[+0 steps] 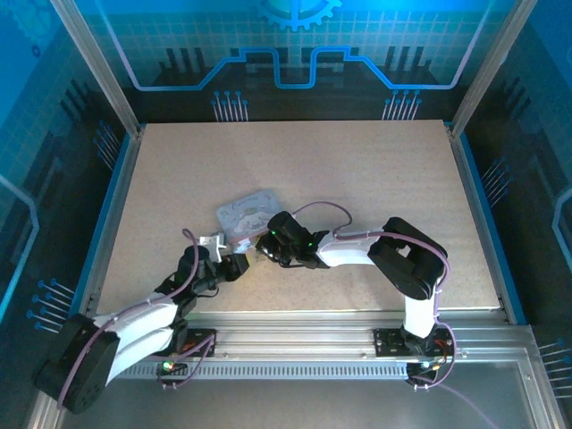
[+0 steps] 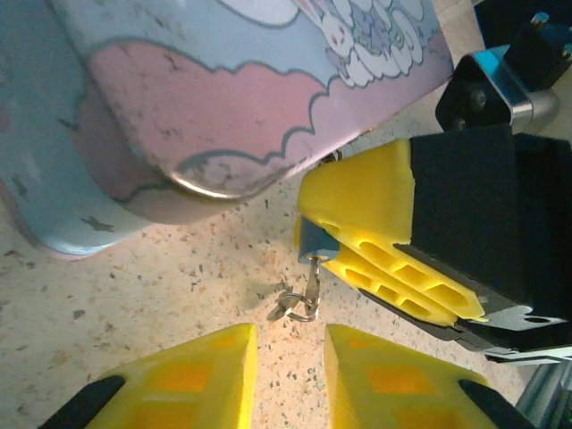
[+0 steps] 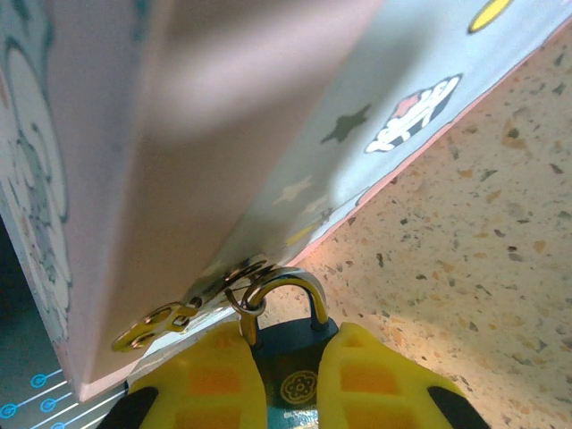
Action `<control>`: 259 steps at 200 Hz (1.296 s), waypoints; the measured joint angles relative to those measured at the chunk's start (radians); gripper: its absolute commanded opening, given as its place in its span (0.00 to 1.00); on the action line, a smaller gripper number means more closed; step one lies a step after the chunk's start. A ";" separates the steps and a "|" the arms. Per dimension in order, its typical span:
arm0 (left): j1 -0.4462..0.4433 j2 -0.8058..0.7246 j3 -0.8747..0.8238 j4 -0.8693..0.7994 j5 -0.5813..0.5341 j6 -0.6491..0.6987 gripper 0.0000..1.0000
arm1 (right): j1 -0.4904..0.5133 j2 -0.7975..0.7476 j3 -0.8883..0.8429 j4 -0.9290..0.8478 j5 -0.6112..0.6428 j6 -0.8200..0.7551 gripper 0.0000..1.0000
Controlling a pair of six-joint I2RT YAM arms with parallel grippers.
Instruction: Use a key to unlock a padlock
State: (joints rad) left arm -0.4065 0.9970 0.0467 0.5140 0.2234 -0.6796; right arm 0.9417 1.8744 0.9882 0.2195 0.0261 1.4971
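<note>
Now the right gripper (image 3: pixel 288 353) clamps the padlock (image 3: pixel 298 386) at lower centre, hooked to the tin (image 3: pixel 179 134). The key (image 2: pixel 312 284) dangles mid-frame, seemingly in the keyhole; the left gripper (image 2: pixel 290 357), slightly parted and empty, must pinch and turn it.

The padlock (image 3: pixel 295 380) is shown with a dark satin body and a polished metal shackle (image 3: pixel 290 284), and the key (image 2: pixel 313 288) as bright bare metal. The tin (image 3: pixel 179 134) is finished in smooth printed paint. The fingers (image 3: pixel 210 380) of the right gripper (image 3: pixel 290 332) are moulded in matt yellow plastic, and the table (image 3: pixel 465 268) is surfaced in matt speckled board.
</note>
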 measured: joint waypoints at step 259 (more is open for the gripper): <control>-0.023 0.438 -0.025 0.536 0.000 -0.007 0.26 | -0.007 -0.007 -0.001 -0.009 0.000 0.014 0.00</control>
State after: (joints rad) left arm -0.4294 1.4353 0.0216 1.0500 0.2230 -0.6865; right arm 0.9348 1.8671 0.9871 0.2108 0.0265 1.5116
